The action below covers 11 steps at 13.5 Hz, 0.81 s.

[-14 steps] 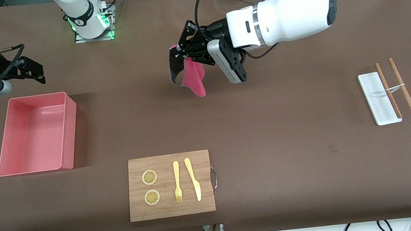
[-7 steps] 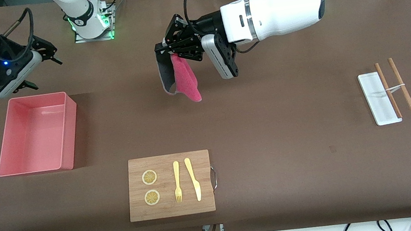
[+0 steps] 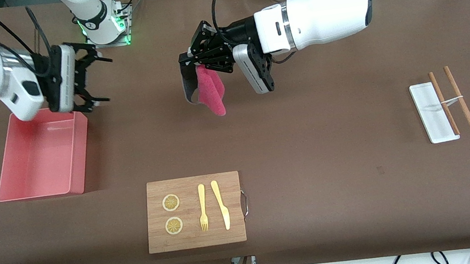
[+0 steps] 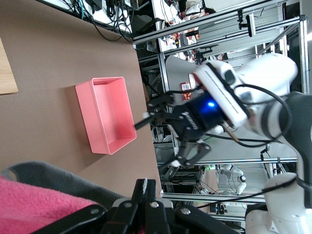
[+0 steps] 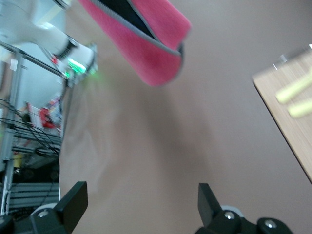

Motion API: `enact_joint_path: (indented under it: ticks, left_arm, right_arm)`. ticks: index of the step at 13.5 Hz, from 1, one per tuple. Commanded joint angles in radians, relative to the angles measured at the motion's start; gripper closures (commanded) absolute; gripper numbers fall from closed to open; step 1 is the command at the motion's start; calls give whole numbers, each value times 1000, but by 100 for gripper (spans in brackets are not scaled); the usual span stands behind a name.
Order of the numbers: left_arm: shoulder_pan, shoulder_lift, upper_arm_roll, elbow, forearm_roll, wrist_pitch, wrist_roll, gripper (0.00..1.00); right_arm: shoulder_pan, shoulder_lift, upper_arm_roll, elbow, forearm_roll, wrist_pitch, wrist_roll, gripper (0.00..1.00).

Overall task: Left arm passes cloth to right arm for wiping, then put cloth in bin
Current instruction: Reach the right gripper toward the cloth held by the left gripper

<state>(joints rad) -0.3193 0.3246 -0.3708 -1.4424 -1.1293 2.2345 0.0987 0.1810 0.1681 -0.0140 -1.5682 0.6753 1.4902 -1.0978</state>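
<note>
- The bin (image 3: 42, 153) sits on the table (image 3: 309, 150) toward the right arm's end. It's a salmon-pink tub and I can't see anything lying in it.
- The right gripper (image 3: 94, 79) hangs in the air over the bin's corner nearest the robot bases. Its fingers are spread wide with nothing between them, and the right wrist view shows the same open gap (image 5: 136, 204).
- From that right wrist camera the cloth (image 5: 146, 44) shows up ahead of the open fingers, well apart from them, no contact.
- Wooden board (image 3: 194, 212) lies close to the front camera, around mid-table. It carries two lemon slices (image 3: 171, 202), a yellow fork (image 3: 202, 207) and a yellow knife (image 3: 221, 204) side by side.
- The cloth (image 3: 210, 90) is up in the air over bare table around the middle. It dangles down from the left gripper (image 3: 192, 61), pink side with a grey backing, pinched at its top edge.
- The left gripper is clamped tight on that cloth, fingers pointing toward the right arm's end.
- Toward the left arm's end there's a small white tray (image 3: 432, 112) with two wooden sticks (image 3: 453, 98) lying partly over it.
</note>
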Motion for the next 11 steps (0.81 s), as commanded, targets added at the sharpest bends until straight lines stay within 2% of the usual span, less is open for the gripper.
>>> enact_joint_path:
  ticks: [1,6,9,11]
  left_arm:
    - [2,5,-5,11,-32,10,1,100]
    - [6,5,-4,11,-32,10,1,100]
    - [6,7,-4,11,-32,10,1,100]
    - [8,7,-4,11,-32,10,1,100]
  right_arm:
    - [5,99,0,17,130,45,-167,0]
    - [136,201,3,17,297,227,-306,0]
    - [218,205,3,17,305,330,-306,0]
    - [236,202,3,17,305,341,-306,0]
